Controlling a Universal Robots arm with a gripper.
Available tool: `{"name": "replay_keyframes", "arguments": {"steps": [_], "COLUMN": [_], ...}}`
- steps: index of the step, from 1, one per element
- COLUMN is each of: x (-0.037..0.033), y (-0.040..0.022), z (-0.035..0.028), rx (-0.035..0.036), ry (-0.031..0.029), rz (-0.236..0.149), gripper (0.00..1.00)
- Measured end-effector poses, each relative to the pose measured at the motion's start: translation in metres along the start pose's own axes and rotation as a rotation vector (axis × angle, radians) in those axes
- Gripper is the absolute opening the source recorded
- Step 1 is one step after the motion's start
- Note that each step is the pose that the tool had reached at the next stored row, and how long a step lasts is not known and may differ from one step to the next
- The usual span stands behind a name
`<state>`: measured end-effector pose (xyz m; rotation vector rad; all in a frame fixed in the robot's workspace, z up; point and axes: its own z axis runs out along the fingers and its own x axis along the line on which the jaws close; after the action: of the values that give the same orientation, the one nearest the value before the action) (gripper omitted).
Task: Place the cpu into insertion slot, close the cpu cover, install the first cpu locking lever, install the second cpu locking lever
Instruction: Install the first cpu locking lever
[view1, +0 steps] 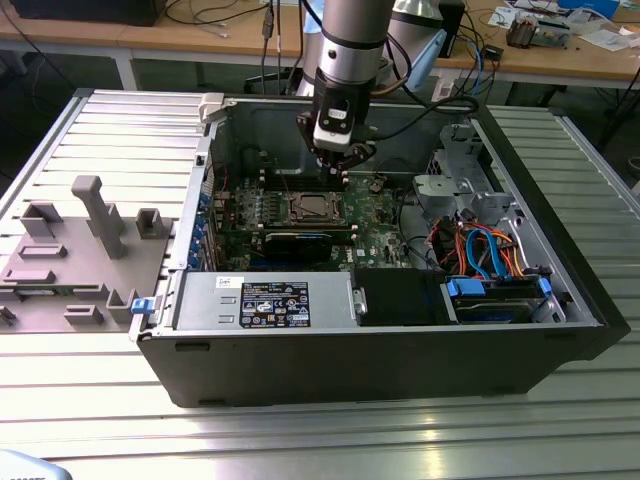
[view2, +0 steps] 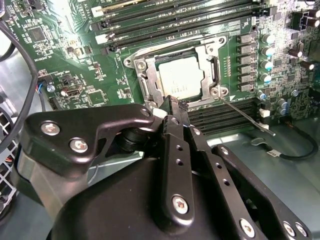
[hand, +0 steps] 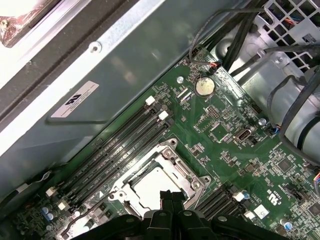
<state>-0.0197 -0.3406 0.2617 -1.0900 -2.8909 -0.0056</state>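
1. Hovering just above the socket, the black metal end effector (view2: 176, 104) has its slim fingers pressed together.
2. The cpu (view2: 181, 79) — flat, square, matte silver — lies in the insertion slot (view2: 212, 72), framed by the silvery cpu cover (view2: 214, 52).
3. A thin wire locking lever (view2: 246, 115) angles off the frame's corner.

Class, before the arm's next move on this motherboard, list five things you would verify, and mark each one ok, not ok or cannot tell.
1. The cpu lies flat in the insertion slot: ok.
2. The cpu cover is down over the chip: ok.
3. The thin locking lever beside the socket is latched: not ok; it juts out over the memory slots.
4. Second lever latched: cannot tell.
5. The hand is shut and sits at the socket's edge: ok.
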Motion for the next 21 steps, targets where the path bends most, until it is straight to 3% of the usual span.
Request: {"name": "replay_keyframes", "arguments": {"steps": [21], "x": [0.0], "y": [0.0], "z": [0.0], "rx": [0.003], "ry": [-0.001], "rz": [-0.059], "gripper": [0.11]}}
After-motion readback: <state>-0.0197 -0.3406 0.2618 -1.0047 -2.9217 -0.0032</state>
